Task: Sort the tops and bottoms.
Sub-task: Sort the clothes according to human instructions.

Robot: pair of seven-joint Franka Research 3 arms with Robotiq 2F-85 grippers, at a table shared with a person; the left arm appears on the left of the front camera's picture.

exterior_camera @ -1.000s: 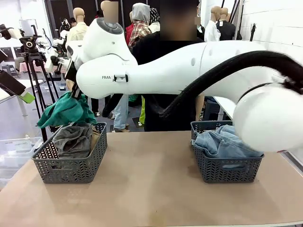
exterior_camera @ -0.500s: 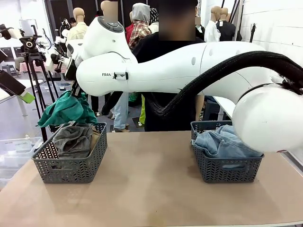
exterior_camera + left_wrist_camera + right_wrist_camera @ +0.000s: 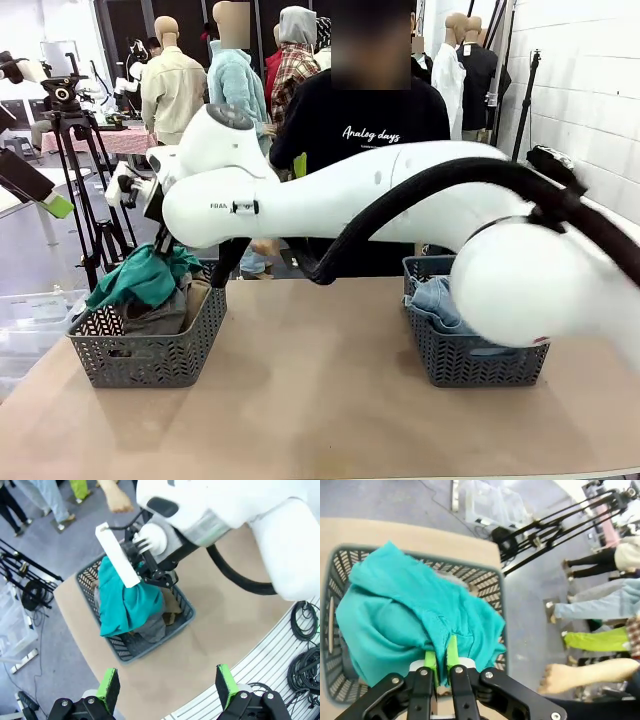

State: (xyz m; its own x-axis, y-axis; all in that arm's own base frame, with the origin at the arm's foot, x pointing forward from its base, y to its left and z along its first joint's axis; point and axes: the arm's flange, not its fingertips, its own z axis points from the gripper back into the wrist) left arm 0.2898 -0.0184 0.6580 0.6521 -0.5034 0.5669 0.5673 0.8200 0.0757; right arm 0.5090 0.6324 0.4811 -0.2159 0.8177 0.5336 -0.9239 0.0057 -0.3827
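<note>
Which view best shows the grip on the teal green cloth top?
Right wrist view: the right gripper pinches the teal green cloth top between shut green pads. The left wrist view shows it draped over the dark lattice basket; the front view partly hides it behind the arm.

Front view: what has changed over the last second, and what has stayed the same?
The right arm has come down, lowering the teal top from above the left basket onto the grey top inside it. Its fingers stay pinched on the teal cloth. The jeans still lie in the right basket.
</note>
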